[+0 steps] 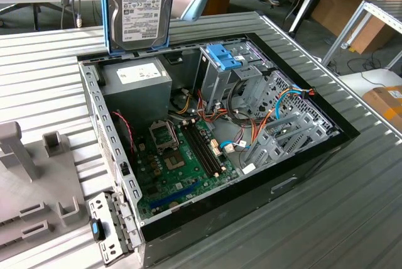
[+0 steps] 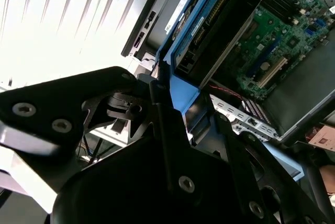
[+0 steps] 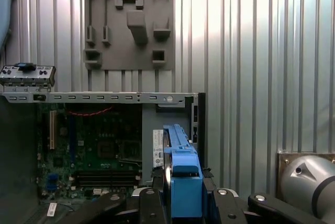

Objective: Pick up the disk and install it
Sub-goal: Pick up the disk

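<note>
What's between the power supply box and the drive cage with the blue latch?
Coloured cables lie between the power supply box and drive cage, in the exterior view.

The computer case (image 1: pixel 251 203) lies on the table (image 1: pixel 352 219), a fixture plate (image 1: pixel 56 181) beside it at the exterior view's left. The disk (image 1: pixel 139 8) hangs upright above the power-supply box (image 1: pixel 135 87) inside the case's far corner.

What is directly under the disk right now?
The disk, held upright, hangs over the grey power-supply box in the open case. In the first wrist view the disk covers part of that box.
</note>
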